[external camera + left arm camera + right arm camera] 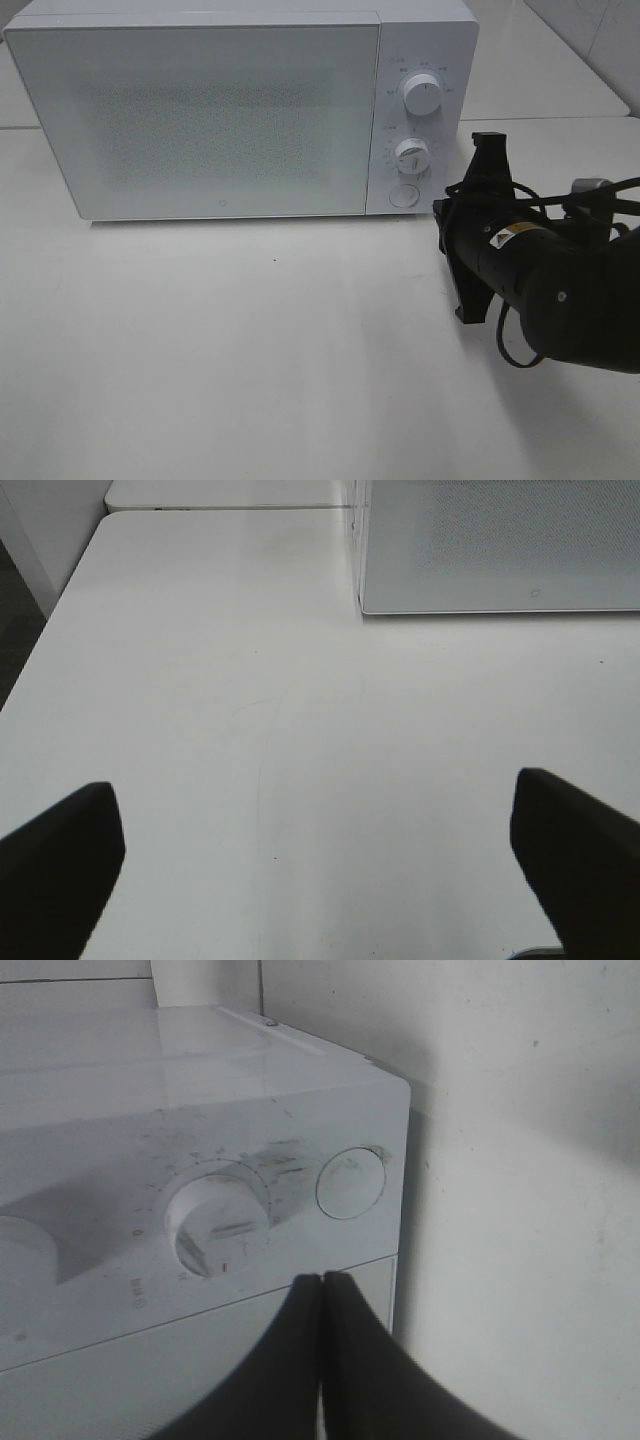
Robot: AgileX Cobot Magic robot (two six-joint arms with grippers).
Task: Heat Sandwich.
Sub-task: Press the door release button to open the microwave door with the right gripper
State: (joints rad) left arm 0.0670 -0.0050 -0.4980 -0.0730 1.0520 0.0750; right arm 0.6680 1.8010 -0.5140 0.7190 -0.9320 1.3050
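The sandwich is out of view in every frame. The white microwave [200,110] stands at the back of the table with its door closed. My right gripper [443,210] is shut and empty. It hovers just right of the control panel, beside the round button [403,195]. In the right wrist view the shut gripper [322,1280] points at the panel below the lower knob [215,1220] and the button [350,1182]. My left gripper [315,815] is open and empty above bare table, with the microwave's lower corner [450,600] ahead of it.
The upper knob [422,95] and lower knob [411,154] sit on the panel. The white table [250,340] spreads in front of the microwave. Its left edge [40,650] shows in the left wrist view. A second tabletop [560,70] lies behind on the right.
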